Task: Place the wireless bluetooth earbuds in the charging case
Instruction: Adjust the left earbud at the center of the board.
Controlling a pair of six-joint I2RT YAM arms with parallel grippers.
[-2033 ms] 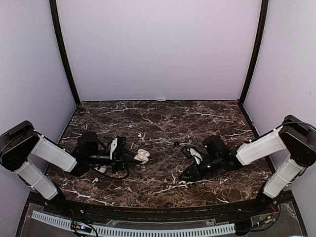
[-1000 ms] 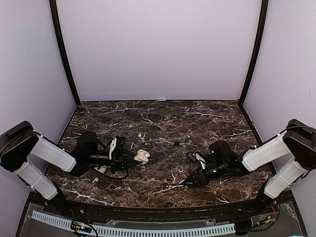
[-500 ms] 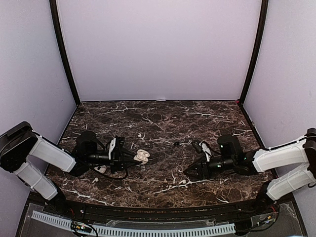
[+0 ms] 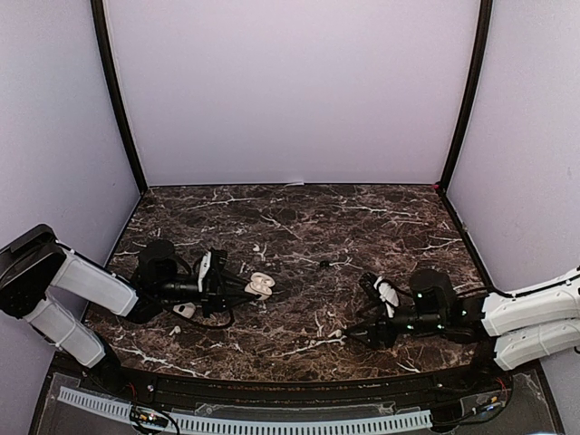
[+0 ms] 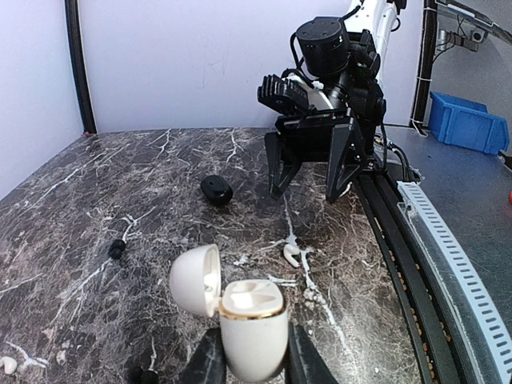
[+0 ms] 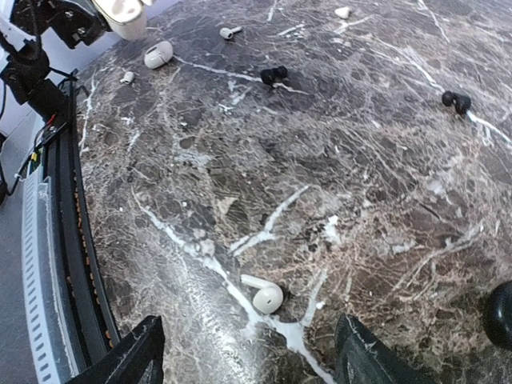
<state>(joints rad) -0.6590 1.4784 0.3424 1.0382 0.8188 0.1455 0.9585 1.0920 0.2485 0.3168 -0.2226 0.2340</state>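
A white charging case [image 5: 252, 324] stands upright with its lid [image 5: 195, 280] swung open, and my left gripper [image 5: 252, 356] is shut on its body. From above, that case [image 4: 261, 286] is at left centre with the left gripper [image 4: 237, 288] beside it. One white earbud [image 6: 264, 294] lies on the marble near the front edge. My right gripper [image 6: 250, 344] is open just short of it, one finger on each side. The same earbud [image 4: 335, 333] lies at the tips of the right gripper [image 4: 355, 333]. The left wrist view shows the earbud [image 5: 292, 254] in front of the right gripper [image 5: 308, 172].
Two black earbuds [image 6: 273, 75] [image 6: 457, 101] lie further out on the table. A black case [image 5: 216, 190] sits beyond the white earbud. A closed white case [image 6: 158, 54] and loose white earbuds [image 6: 230, 32] lie near the left arm. The table's front rail [image 6: 68, 240] runs close by.
My right arm has swung toward the front right and lowered behind the white earbud, and its jaws have opened wider. The left gripper and the case have stayed put.
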